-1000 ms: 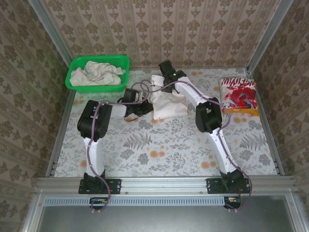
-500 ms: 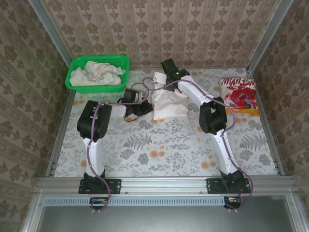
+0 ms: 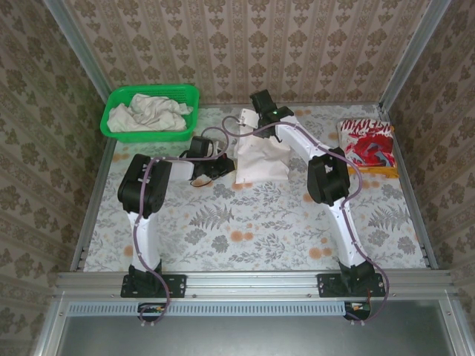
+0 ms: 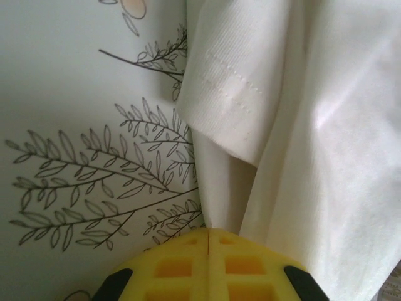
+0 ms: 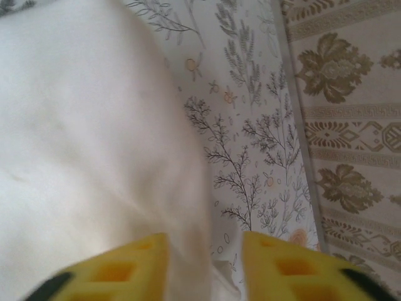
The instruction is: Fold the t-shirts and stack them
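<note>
An off-white t-shirt (image 3: 261, 159) lies partly folded at the middle back of the table. My left gripper (image 3: 220, 167) sits at its left edge; in the left wrist view the yellow fingers (image 4: 169, 269) are pressed together, shut on the t-shirt (image 4: 326, 125), whose edge runs into their tips. At the shirt's far end my right gripper (image 3: 257, 115) stands open, and blurred cloth of the t-shirt (image 5: 81, 125) passes between its parted fingers (image 5: 125, 269). A folded red-and-white patterned t-shirt (image 3: 366, 144) lies at the right. Another off-white shirt (image 3: 145, 113) is crumpled in the basket.
The green mesh basket (image 3: 119, 133) stands at the back left corner. Metal frame rails (image 3: 93, 193) run along the table's sides, with patterned walls behind. The floral tablecloth (image 3: 245, 230) stretches bare across the front half between the two arms.
My right gripper has shifted slightly right and back at the shirt's far end, and the cloth there has moved with it. The left arm has stayed put.
</note>
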Robot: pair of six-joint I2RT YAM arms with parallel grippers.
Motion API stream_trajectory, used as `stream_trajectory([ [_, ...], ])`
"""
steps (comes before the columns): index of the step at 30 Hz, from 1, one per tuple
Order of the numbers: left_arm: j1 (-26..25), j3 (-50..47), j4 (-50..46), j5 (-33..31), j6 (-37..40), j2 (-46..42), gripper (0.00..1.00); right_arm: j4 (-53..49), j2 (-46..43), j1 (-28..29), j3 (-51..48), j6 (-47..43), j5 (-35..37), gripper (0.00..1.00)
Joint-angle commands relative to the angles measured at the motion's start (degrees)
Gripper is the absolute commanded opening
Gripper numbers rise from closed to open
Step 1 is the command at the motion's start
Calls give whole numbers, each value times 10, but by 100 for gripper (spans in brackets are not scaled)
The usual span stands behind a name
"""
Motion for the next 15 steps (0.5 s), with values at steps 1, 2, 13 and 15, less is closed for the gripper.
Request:
stream_trajectory([
  [1, 9, -35, -123, -40, 1, -1, 0, 12, -1, -4, 25, 30, 15, 62],
  [2, 9, -35, -123, -41, 0, -8, 1, 15, -8, -4, 24, 38, 15, 67],
  [13, 21, -32, -113, -61, 14, -125, 35, 103, -175, -27, -146, 388, -10, 90],
  [15, 23, -18, -115, -70, 15, -124, 47, 113, -208, -37, -202, 473, -50, 90],
])
